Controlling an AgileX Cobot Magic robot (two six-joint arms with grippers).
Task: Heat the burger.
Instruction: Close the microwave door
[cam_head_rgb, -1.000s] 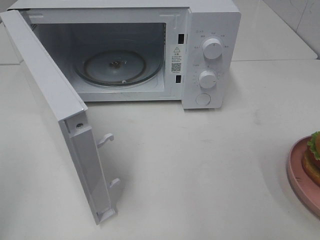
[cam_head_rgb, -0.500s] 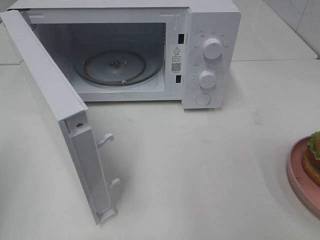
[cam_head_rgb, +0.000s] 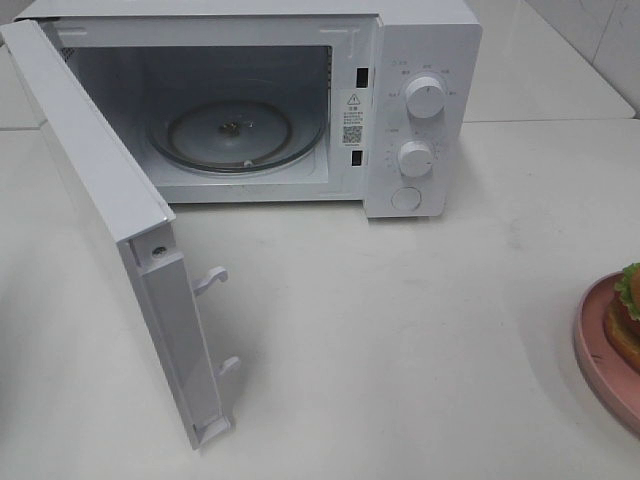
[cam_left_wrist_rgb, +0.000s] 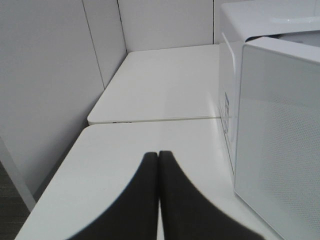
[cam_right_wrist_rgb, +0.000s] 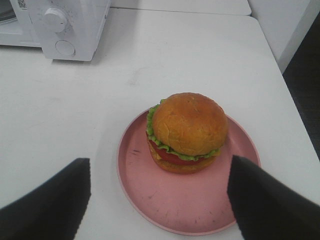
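showing burger (cam_head_rgb: 629, 310) cut off at frame edge

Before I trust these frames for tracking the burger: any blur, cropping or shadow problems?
Exterior high: sharp, evenly lit, but the burger is cropped by the frame edge. Right wrist: burger crisp and whole; the right gripper fingers look soft and dark. Left wrist: left gripper blurred; microwave slightly hazy.

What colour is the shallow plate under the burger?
Pink; the shallow round plate under the golden-bun burger shows best in the right wrist view.
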